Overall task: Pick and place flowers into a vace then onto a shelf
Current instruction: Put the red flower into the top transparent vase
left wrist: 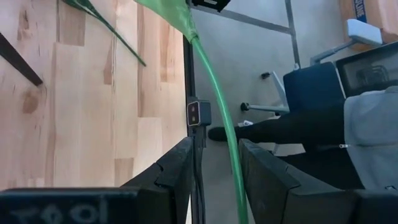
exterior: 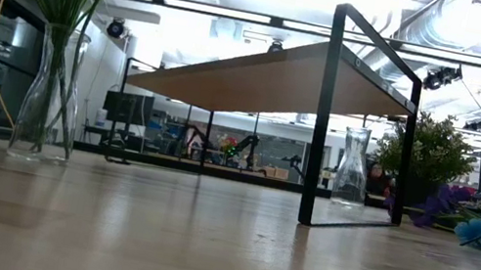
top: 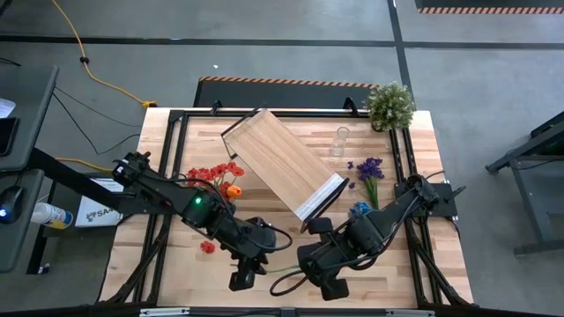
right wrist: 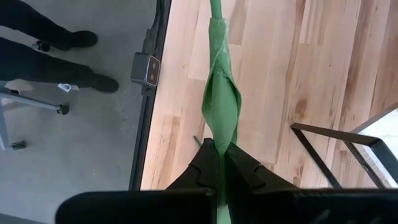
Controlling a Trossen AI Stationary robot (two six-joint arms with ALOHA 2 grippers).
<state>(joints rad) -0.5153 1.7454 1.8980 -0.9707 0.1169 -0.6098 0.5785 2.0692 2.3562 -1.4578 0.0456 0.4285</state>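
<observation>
A green flower stem point(top: 284, 269) spans between my two grippers near the table's near edge; its bloom is hidden. My right gripper point(right wrist: 219, 149) is shut on it. My left gripper point(left wrist: 214, 146) is open, and the stem point(left wrist: 231, 163) runs through the gap between its fingers; whether it touches a finger I cannot tell. A glass vase point(exterior: 50, 91) with red and orange flowers point(top: 218, 176) stands at the left. An empty vase point(top: 339, 141) stands far right of the shelf point(top: 282, 165). Purple flowers point(top: 370, 167) and blue flowers point(top: 359, 210) lie at the right. My right gripper pinches the green stem between its two fingers at the lower end of a folded leaf point(right wrist: 220, 134). The fingers slant down from above and cross the stem. The stem runs on past the fingertips, clear of the table.
A single red bloom point(top: 207, 247) lies on the table by my left arm, and a dark stem point(left wrist: 106, 28) lies nearby. A bushy potted plant point(top: 390, 104) stands at the far right corner. A seated person's legs point(left wrist: 292, 127) show beyond the table's near edge.
</observation>
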